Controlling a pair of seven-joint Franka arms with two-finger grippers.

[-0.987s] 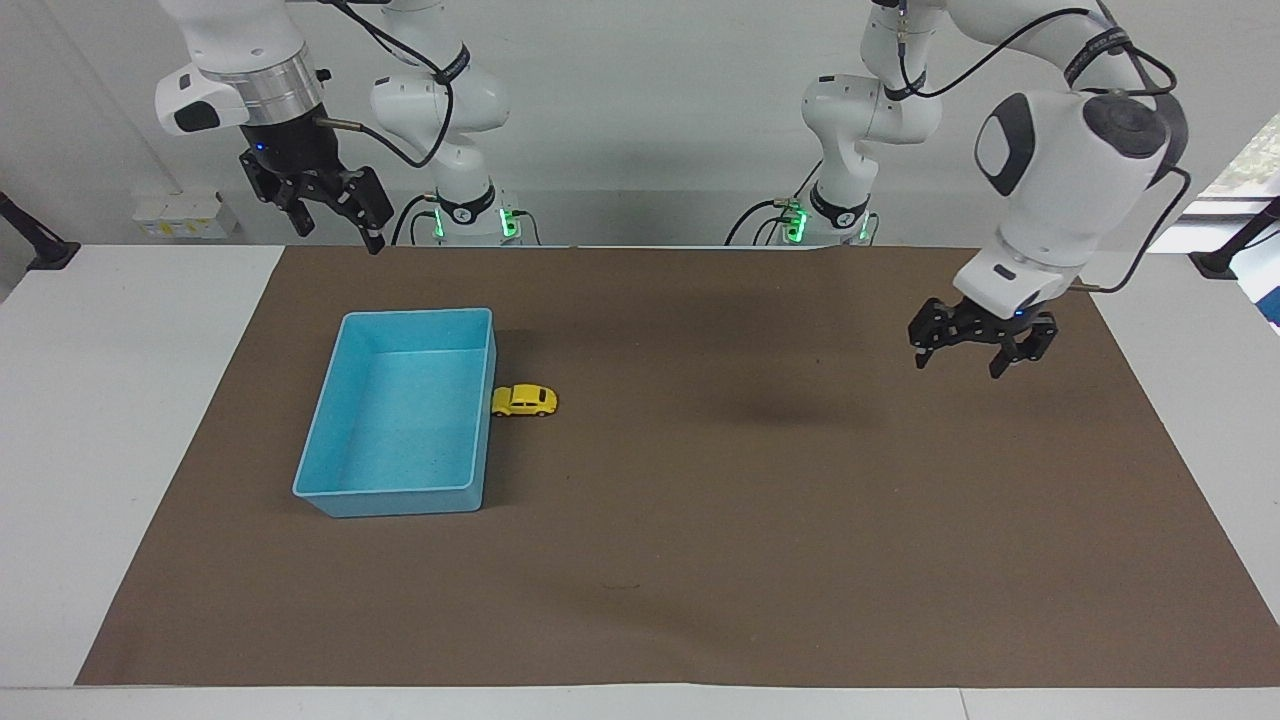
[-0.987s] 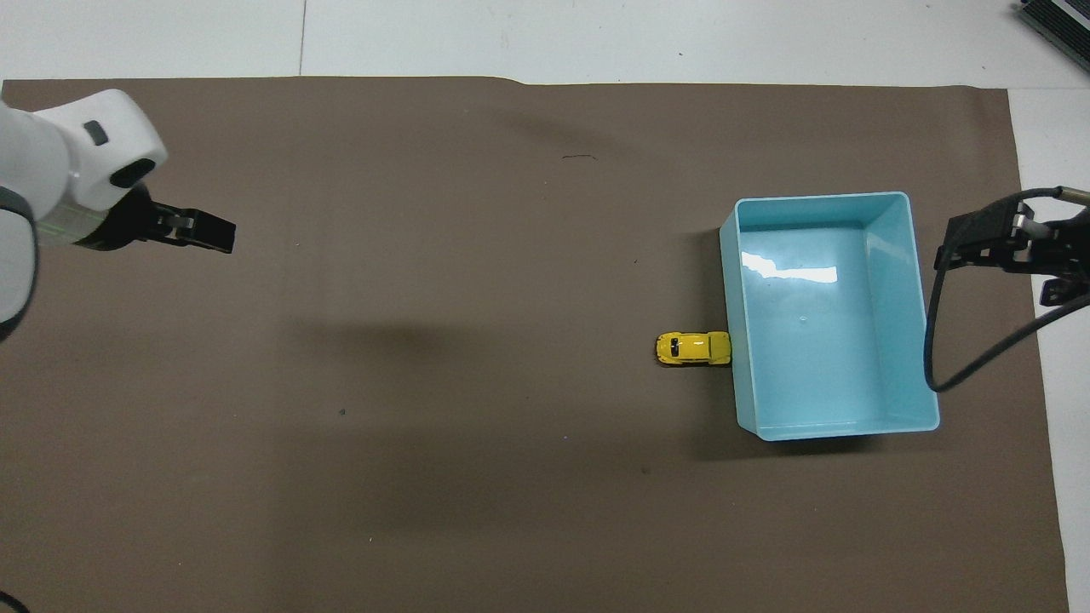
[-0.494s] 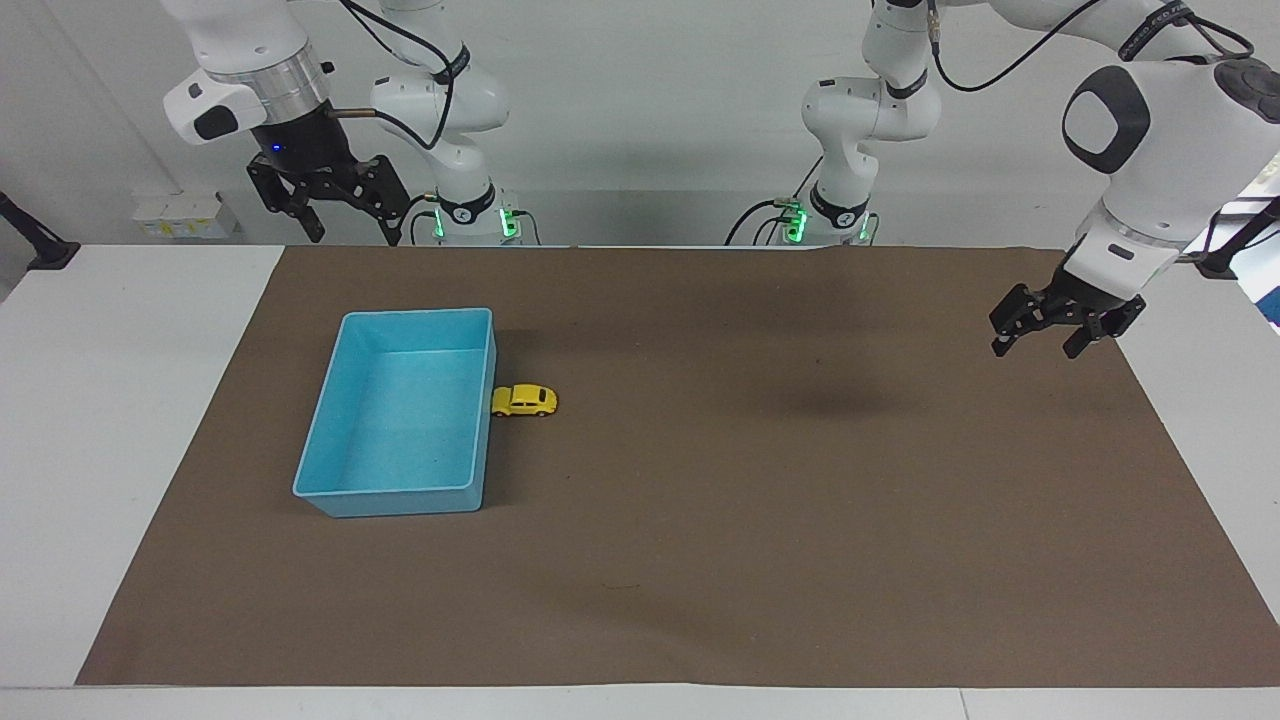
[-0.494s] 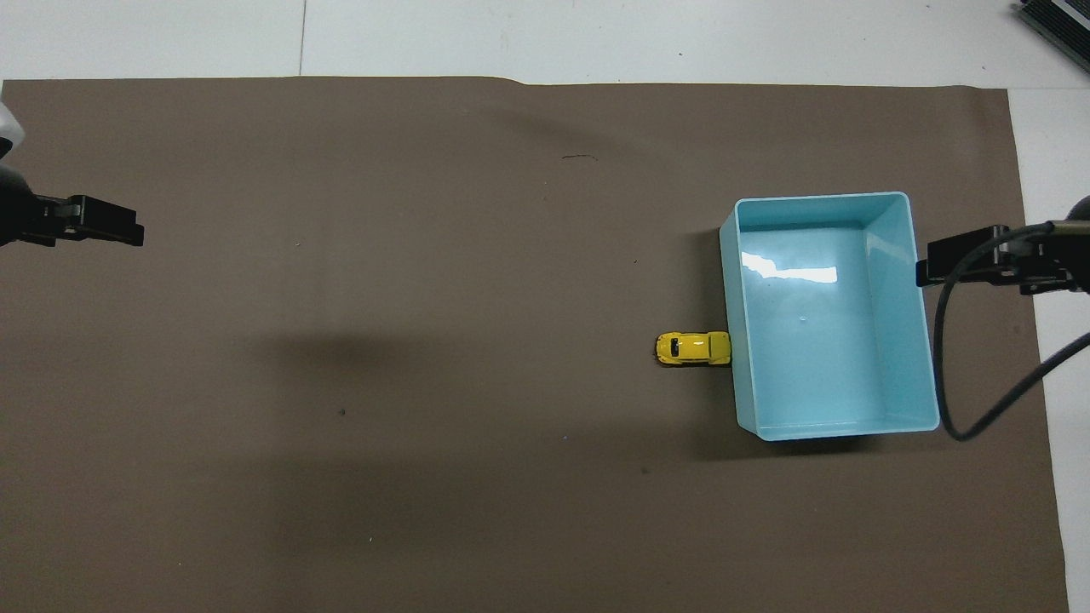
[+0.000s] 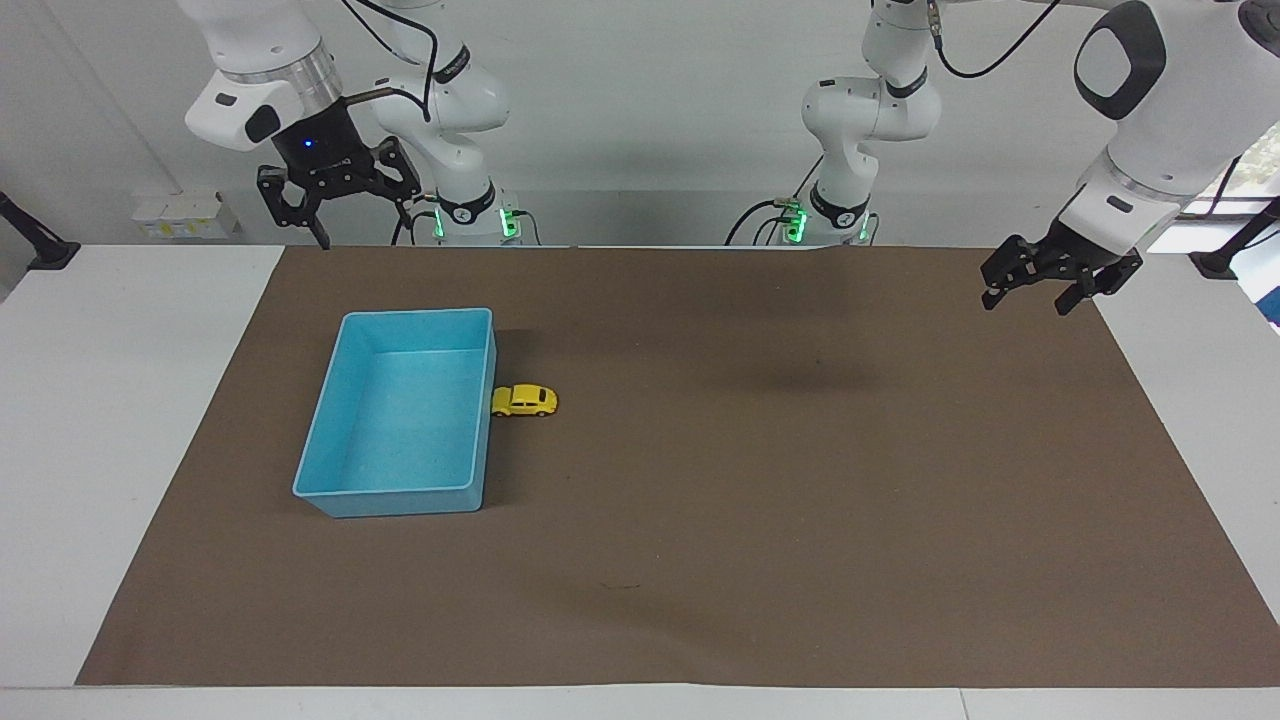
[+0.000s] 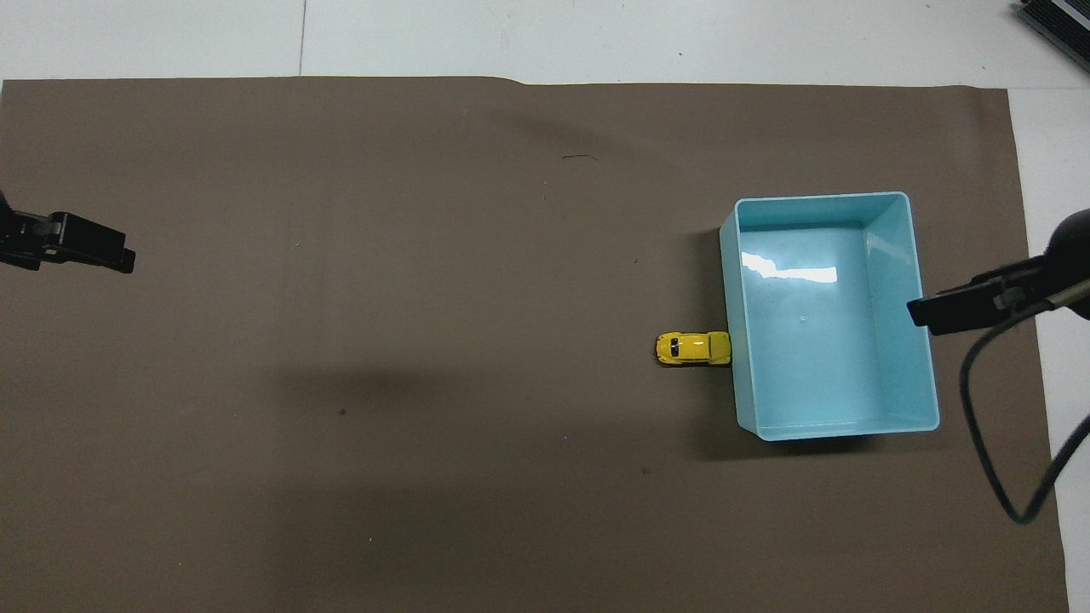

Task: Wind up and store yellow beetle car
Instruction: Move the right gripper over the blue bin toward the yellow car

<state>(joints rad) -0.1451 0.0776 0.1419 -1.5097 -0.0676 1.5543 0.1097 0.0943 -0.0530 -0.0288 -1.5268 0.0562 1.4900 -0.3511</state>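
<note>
The yellow beetle car point(image 5: 524, 401) stands on the brown mat, touching the outside wall of the blue bin point(image 5: 415, 314) on the side toward the left arm's end. The bin is empty. The car point(image 6: 692, 348) and bin point(image 6: 817, 197) also show in the overhead view. My right gripper point(image 5: 362, 226) is open and empty, high in the air over the mat's edge at the right arm's end, beside the bin. My left gripper point(image 5: 1026, 304) is open and empty, raised over the middle of the mat's edge at the left arm's end. Their tips show in the overhead view: the left gripper point(image 6: 106, 253) and the right gripper point(image 6: 930, 312).
The brown mat point(image 5: 800, 500) covers most of the white table point(image 5: 100, 400). A black cable point(image 6: 979, 426) hangs from the right arm beside the bin. Black clamp stands point(image 5: 40, 250) sit at the table's ends.
The left gripper has risen and drawn back toward the robots; it also moved out toward its end of the mat. The car and bin have not moved.
</note>
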